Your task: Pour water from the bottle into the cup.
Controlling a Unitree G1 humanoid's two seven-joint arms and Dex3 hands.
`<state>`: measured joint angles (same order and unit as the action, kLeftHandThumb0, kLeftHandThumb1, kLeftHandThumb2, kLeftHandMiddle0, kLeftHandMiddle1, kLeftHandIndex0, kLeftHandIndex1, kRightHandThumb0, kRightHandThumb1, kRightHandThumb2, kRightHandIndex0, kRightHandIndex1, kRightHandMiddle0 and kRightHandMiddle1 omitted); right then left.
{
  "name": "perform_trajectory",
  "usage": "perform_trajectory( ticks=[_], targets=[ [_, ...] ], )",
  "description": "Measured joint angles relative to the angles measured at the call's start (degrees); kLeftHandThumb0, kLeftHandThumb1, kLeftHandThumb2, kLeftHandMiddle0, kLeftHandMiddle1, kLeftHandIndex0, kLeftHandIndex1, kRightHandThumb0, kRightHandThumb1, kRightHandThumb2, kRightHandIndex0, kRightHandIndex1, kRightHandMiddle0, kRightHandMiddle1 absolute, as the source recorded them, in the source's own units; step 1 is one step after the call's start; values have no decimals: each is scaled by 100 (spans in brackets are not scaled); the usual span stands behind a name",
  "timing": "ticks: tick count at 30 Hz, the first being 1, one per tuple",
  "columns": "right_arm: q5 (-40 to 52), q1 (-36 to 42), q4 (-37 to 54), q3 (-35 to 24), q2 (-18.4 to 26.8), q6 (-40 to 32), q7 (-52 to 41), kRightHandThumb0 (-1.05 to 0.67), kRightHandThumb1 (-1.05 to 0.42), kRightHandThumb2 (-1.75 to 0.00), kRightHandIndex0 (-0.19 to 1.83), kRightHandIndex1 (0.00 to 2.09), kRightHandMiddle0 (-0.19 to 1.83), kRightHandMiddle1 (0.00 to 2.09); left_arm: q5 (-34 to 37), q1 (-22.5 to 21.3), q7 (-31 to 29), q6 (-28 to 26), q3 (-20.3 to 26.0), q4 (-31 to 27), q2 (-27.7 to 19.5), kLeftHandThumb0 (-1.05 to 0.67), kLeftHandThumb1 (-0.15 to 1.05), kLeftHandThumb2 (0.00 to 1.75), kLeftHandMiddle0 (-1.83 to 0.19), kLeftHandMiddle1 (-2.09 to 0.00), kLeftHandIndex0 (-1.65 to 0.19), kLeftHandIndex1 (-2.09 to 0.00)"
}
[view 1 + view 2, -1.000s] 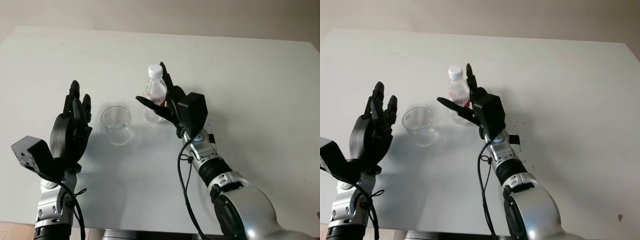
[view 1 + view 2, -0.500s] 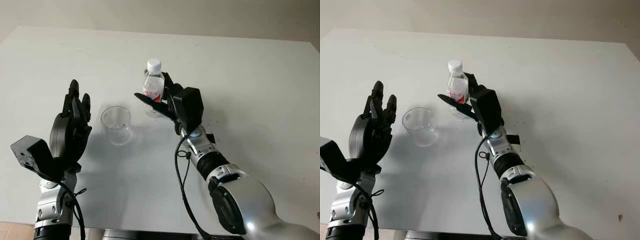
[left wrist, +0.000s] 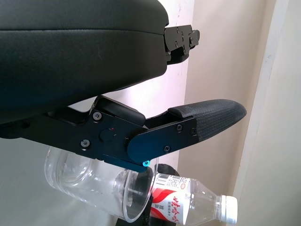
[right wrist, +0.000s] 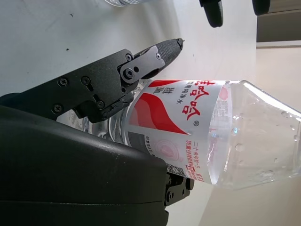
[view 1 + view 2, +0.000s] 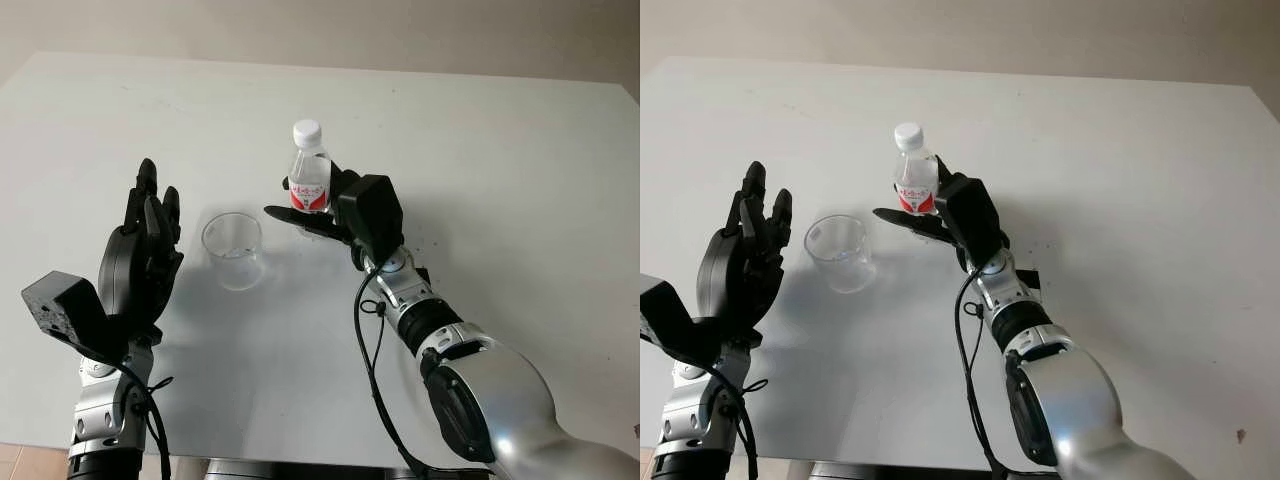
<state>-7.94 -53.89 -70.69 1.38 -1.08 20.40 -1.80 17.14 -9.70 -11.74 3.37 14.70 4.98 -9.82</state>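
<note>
Right of cup [image 5: 232, 248] | bottle [image 5: 310, 175] upright | right hand [image 5: 345, 212] gripping

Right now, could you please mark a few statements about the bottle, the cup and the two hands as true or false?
1. The right hand grasps the bottle. True.
2. The bottle has no cap. False: a white cap sits on it.
3. The cup stands upright on the table, between the left hand and the bottle. True.
4. The left hand holds the cup. False: it is open and apart from the cup, on the cup's side away from the bottle.
5. The bottle is tipped over the cup. False: it is about upright, beside the cup.
</note>
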Motion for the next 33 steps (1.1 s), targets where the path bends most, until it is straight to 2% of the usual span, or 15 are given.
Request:
perform_trajectory(
  ticks=[4,8,12,16,23,30,33],
  targets=[
    [-43,-5,0,15,0,3,0,-28,-105,-16,78,209,81,209,-3,0,22,-1,0,0,0,-80,105,72,6,-6,11,-6],
    [-50,-22,-13,14,4,2,44,-33,-105,-9,64,209,71,209,-7,0,34,-4,-1,0,-1,-80,105,73,7,-5,11,-5],
    [-277,-61,-22,135,13,5,468,-26,-105,-15,86,209,79,209,-5,0,32,-3,0,0,-1,-80,105,73,7,-5,12,-5],
    [-638,-169,-23,346,132,4,1034,-19,-105,-19,95,209,83,209,-1,-2,25,-2,2,3,-1,-79,105,73,7,-5,12,-5],
    [-1245,-540,-22,763,616,283,1407,-9,-104,-26,102,209,84,209,-2,-5,18,-1,2,10,-1,-80,105,73,6,-6,11,-6],
    [-2116,-1102,-35,1429,1149,451,1833,-14,-101,-26,111,209,84,209,-1,-24,-17,29,4,107,-1,-80,105,73,8,-5,12,-5],
    [-2559,-1231,-69,1788,1279,444,2025,-14,-104,-21,102,209,65,209,-3,-49,-16,29,3,129,-1,-81,105,73,7,-5,12,-5]
  ],
)
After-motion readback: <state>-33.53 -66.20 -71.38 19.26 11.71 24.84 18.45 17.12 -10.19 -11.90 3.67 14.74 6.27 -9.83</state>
